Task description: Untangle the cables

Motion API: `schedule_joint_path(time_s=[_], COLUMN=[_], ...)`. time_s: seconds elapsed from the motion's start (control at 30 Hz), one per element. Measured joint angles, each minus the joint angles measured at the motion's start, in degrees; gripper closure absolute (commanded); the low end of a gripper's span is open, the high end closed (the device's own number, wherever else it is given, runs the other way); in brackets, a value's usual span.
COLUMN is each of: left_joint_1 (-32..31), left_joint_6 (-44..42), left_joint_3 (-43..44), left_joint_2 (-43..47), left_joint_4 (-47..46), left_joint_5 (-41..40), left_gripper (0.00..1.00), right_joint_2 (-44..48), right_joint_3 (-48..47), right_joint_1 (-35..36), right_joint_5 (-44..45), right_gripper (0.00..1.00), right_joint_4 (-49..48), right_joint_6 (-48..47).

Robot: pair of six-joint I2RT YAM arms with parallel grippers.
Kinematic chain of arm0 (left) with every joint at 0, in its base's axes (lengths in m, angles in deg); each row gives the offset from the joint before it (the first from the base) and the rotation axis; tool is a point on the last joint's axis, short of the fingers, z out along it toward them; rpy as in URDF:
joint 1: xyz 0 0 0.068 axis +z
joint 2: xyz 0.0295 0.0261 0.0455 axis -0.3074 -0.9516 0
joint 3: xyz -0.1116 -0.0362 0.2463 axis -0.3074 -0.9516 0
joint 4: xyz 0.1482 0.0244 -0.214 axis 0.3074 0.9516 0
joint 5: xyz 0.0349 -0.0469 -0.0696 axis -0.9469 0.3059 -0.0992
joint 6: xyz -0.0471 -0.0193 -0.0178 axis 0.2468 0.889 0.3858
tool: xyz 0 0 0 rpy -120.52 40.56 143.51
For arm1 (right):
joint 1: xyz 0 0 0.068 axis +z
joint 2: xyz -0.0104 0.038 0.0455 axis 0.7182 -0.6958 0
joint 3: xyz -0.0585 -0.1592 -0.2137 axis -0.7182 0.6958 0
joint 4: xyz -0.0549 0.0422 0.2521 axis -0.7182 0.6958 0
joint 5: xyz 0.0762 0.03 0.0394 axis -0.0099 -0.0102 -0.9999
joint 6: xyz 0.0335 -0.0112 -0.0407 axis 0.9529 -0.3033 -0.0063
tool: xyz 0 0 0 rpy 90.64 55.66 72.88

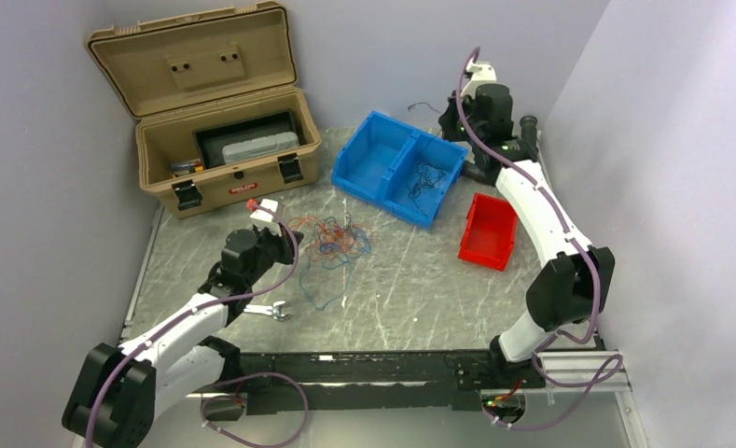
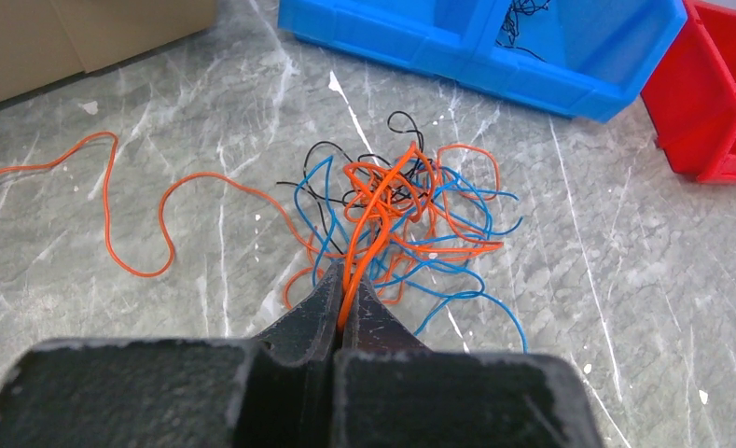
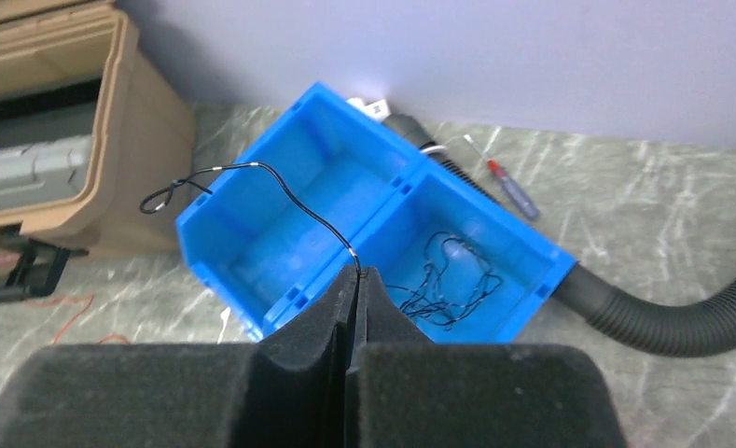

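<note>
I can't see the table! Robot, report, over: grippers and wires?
Left gripper shut on orange wire from tangle. Right gripper shut on black wire by blue bin. Nothing in the way.

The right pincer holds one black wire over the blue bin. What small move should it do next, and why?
Probably shift the right pincer toward the compartment holding the loose black wires, then open. It is shut on a black wire above the divider of the blue bin, and the wire's free end reaches over the other compartment.
</note>
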Motion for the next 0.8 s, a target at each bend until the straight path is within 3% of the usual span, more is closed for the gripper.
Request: schedule_joint_path(time_s=[0.27,0.57,0.8], left_joint_1=[0.0,0.0,0.0], left_joint_6=[0.0,-0.4,-0.4], left_joint_3=[0.0,0.0,0.0], left_joint_2=[0.0,0.0,0.1], left_joint_4=[1.0,1.1,1.1], left_joint_5=[-0.2,-0.2,-0.2], left_gripper=[1.0,1.0,1.0], right_joint_2=[-3.0,-17.0,-24.9], right_joint_3=[-0.8,-0.7,-2.0], right_joint_1=[-1.7,-1.6,-0.7], right_joint_5=[6.3,17.6,20.3], right_gripper=[1.0,1.0,1.0], right_joint_4=[0.0,0.1,2.2], right_joint_6=[1.7,2.8,3.2])
